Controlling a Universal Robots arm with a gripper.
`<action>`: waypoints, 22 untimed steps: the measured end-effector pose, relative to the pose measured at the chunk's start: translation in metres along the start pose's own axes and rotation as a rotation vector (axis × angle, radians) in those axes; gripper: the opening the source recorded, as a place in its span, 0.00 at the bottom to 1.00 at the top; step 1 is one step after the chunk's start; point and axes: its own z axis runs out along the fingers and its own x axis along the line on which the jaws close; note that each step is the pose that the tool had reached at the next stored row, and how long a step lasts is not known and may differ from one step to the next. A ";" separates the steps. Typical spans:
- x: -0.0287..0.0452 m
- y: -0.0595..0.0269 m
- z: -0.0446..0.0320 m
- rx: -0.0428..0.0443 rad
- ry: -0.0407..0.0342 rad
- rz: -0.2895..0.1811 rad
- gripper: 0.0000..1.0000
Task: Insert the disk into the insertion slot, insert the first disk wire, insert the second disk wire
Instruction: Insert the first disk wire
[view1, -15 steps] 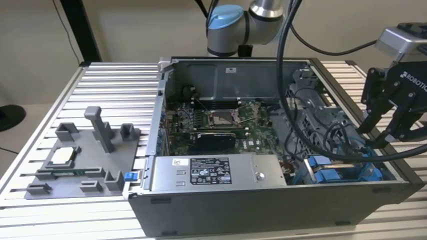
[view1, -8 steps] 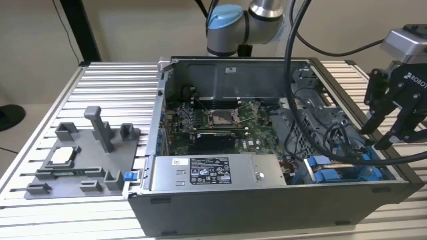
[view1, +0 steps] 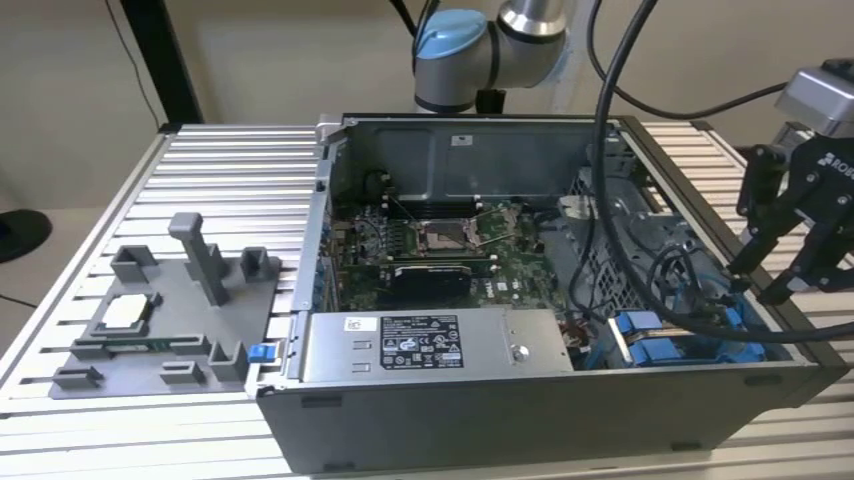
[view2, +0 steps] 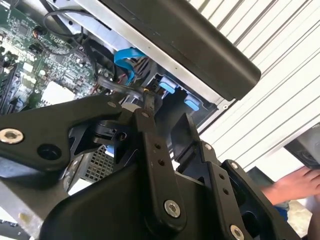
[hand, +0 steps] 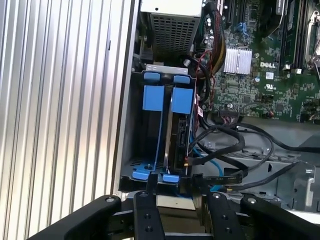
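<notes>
Ribbed table (view1: 214, 165) bears one open case (view1: 534, 420), one pincer (view1: 761, 282) beside it.

Exterior view sits high at mid-range, looking down into the open computer case (view1: 534, 425) on the table (view1: 227, 170); both wrist views ride close behind the jaws and share the insertion slot (hand: 131, 135), first near straight-on, second oblique.

PSU sticker (view1: 419, 342) print too small to read; white logo (hand: 268, 64) on mobo (hand: 240, 95).

surface: ribbed metal table (view1: 214, 170) | on it: open computer case (view1: 534, 425); grey fixture (view1: 160, 335) beside case
</notes>
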 end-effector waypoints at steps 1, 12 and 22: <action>0.0002 -0.0009 0.0005 -0.0041 -0.0006 -0.001 1.00; 0.0009 -0.0016 0.0024 -0.0539 -0.0057 -0.010 1.00; 0.0009 -0.0016 0.0024 -0.0577 -0.0059 -0.010 1.00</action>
